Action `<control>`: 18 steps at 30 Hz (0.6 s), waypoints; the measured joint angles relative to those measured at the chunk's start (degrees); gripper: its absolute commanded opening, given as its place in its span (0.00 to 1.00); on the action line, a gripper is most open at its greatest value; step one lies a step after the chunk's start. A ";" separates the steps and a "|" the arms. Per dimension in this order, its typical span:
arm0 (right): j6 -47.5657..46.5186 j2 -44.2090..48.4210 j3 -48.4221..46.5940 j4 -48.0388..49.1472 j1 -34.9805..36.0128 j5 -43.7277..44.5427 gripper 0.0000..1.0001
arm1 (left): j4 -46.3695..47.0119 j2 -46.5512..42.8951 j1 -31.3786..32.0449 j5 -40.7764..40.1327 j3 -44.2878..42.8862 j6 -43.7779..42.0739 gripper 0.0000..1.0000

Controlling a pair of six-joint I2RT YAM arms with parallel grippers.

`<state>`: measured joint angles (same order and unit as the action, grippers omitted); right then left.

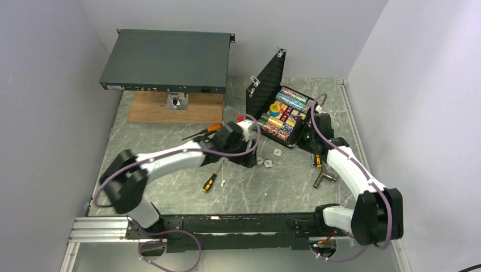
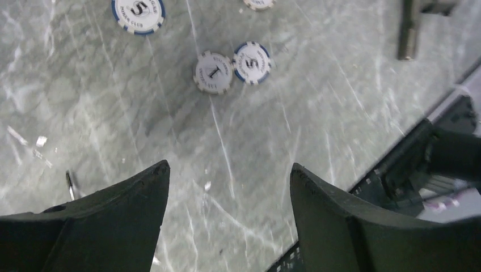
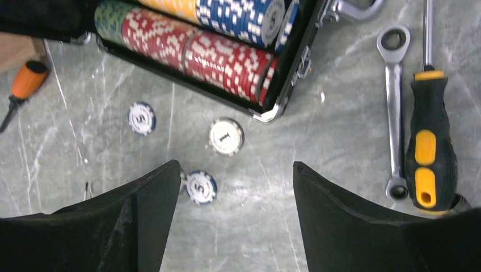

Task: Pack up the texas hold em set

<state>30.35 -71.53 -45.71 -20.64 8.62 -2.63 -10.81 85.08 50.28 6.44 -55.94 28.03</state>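
The black case (image 1: 299, 131) stands open at the back right, its lid (image 1: 268, 79) upright, with multicoloured chip rows (image 1: 286, 110) inside. Red chip rows (image 3: 221, 59) and the case's front corner (image 3: 272, 111) show in the right wrist view. Four loose chips (image 1: 269, 161) lie on the table in front of the case. My left gripper (image 2: 230, 170) is open and empty, with two chips (image 2: 213, 72) beyond its tips. My right gripper (image 3: 237, 167) is open and empty above the table, and a blue-edged chip (image 3: 201, 187) lies beside its left finger (image 3: 153, 198).
A dark-green rack unit (image 1: 167, 59) sits on a wooden board (image 1: 176, 109) at the back left. An orange screwdriver (image 1: 207, 130) and a yellow-black one (image 1: 210, 182) lie near my left arm. A wrench (image 3: 394, 107), another screwdriver (image 3: 425, 147) and a T-shaped tool (image 1: 324, 178) lie at the right.
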 measured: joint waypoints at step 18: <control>-1.62 16.74 10.54 -0.28 -0.02 0.55 0.73 | -25.11 34.73 3.54 -13.38 -36.65 5.33 0.71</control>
<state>28.73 -54.78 -35.18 -20.93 8.60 -2.09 -35.92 119.81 53.82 -6.94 -92.60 33.36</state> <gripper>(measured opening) 0.736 0.721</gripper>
